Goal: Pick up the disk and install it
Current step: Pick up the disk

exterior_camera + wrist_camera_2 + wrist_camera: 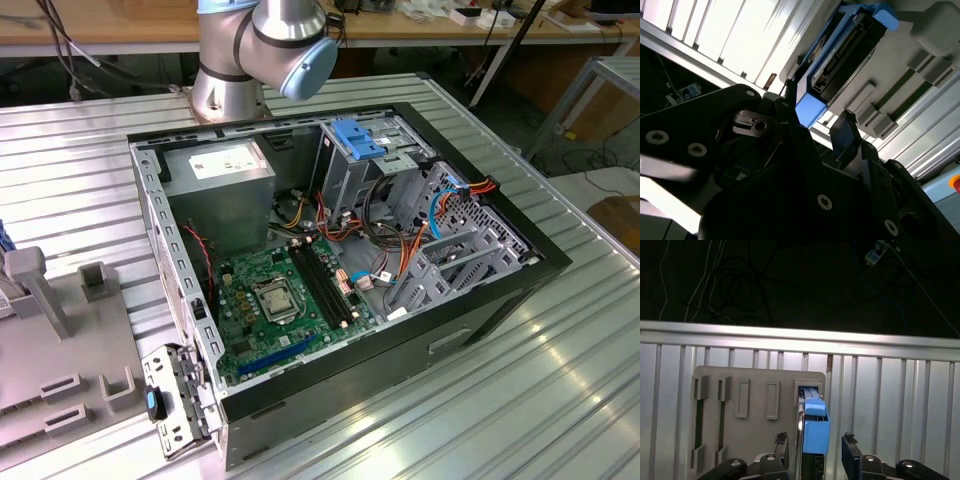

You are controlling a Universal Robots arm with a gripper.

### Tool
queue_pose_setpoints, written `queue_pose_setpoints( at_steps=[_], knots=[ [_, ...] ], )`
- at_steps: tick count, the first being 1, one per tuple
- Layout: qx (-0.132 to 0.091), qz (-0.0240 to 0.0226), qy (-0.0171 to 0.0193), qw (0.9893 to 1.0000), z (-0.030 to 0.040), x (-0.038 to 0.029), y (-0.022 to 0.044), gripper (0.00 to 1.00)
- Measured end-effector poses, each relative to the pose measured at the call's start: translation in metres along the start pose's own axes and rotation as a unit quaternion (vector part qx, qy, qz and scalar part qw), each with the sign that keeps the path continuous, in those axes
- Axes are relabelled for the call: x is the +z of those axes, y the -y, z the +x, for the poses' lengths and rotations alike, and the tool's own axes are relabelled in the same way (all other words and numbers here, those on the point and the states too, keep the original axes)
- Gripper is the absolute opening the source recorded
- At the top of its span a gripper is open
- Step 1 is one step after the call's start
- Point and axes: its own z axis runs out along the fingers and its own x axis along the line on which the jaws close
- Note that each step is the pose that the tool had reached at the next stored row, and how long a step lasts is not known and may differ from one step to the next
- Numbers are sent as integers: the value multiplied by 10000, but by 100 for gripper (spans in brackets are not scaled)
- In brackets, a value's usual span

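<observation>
Between the spread fingers of my gripper (816, 449) stands the disk (816, 427), on edge in its grey holder (757, 385), long axis running straight away; nothing gripped yet.

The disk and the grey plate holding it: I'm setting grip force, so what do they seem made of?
The disk: carrier looks like bright blue plastic, matte, evenly coloured with moulded corners; the body beneath is dark, possibly metal. The grey plate: probably matte plastic, dull with raised moulded slots.
</observation>
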Motion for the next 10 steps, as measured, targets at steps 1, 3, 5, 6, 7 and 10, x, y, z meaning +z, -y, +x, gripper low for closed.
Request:
queue_pose_setpoints(
  at_steps=[1,3,5,6,7,10],
  knots=[
    [0,1,0,10000,-1,12,-8,54],
    [0,1,0,10000,-1,17,-12,54],
    [0,1,0,10000,-1,22,-13,54],
    [0,1,0,10000,-1,22,-13,56],
    [0,1,0,10000,-1,22,-13,56],
    [0,3,1,10000,-1,47,-13,62]
  ],
)
